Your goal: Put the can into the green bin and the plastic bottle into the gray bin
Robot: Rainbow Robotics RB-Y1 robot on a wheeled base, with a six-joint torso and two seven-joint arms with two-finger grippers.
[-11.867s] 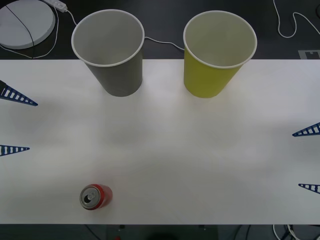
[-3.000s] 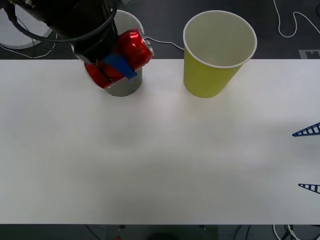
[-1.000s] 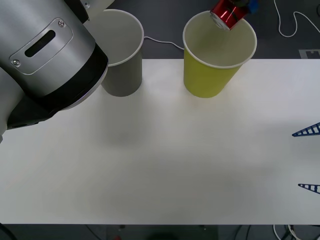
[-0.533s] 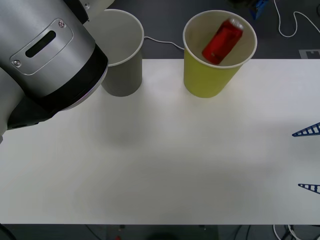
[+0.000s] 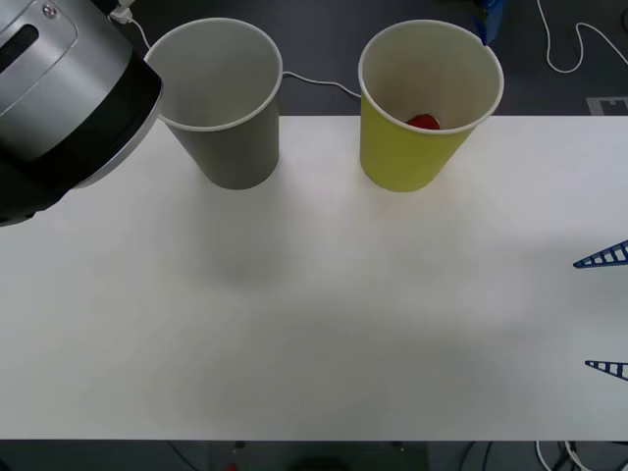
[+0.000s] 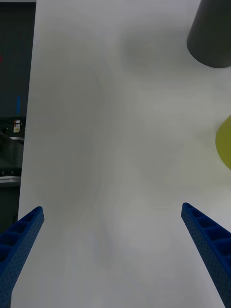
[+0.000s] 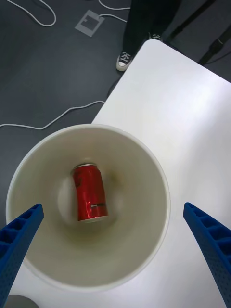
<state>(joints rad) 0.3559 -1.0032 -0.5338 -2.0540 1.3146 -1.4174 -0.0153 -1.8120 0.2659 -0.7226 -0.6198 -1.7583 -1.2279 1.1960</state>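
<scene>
Can (image 7: 89, 192) lies on its side at the bottom of the green bin (image 5: 378, 147), directly under the left tool (image 7: 113, 250), spread wide and empty.

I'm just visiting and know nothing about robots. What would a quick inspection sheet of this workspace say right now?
Surface: white table, bare in the middle.
Job's things: the can lies on its side at the bottom of the green bin; the gray bin stands beside it, with nothing seen inside. No plastic bottle seen.
Clutter: nothing seen on the table.
Grippers: left gripper hangs above the green bin, jaws open; right gripper waits low over the table's right side, jaws open.
Cables: white cords on the dark floor beyond the table; one runs behind the bins.
Surroundings: dark floor, and a person's legs and a shoe at the table's far corner.
</scene>
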